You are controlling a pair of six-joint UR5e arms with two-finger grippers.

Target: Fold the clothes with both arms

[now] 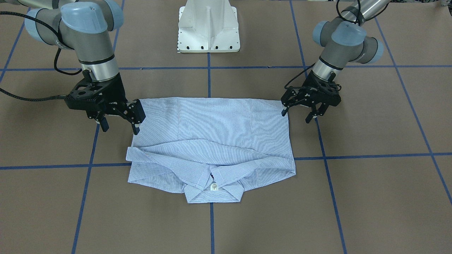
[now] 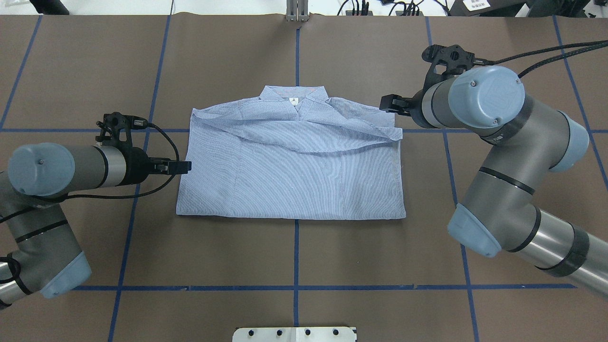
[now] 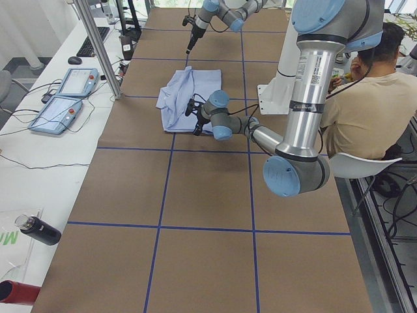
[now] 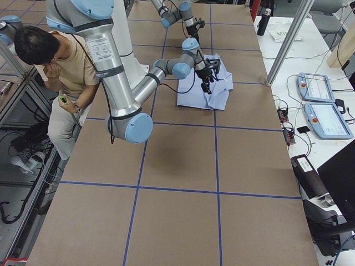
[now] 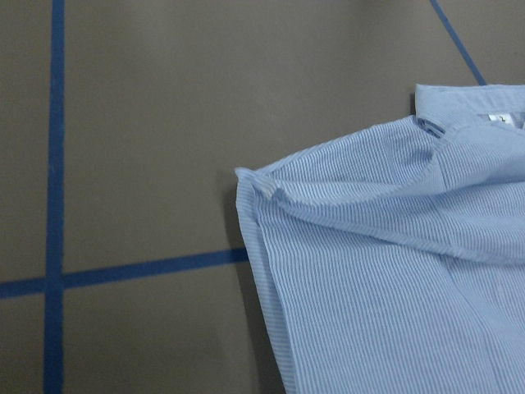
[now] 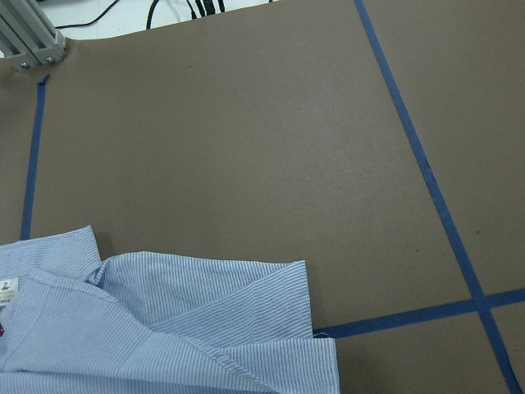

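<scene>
Striped button-up shirt [image 1: 212, 123] lies flat between the two sets of fingers [image 1: 136, 112], already a compact rectangle with collar [image 1: 213, 193] showing; left gripper [image 1: 296, 116] and right gripper [image 1: 120, 127] stand spread and empty at its side edges, so folding appears largely done, perhaps one halving outstanding.

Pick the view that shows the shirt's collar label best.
Exterior front-facing: the collar label sits whole, sharp and unobstructed there. Overhead shows it smaller; both wrist views catch it near frame edges; the side views cannot resolve it.
</scene>
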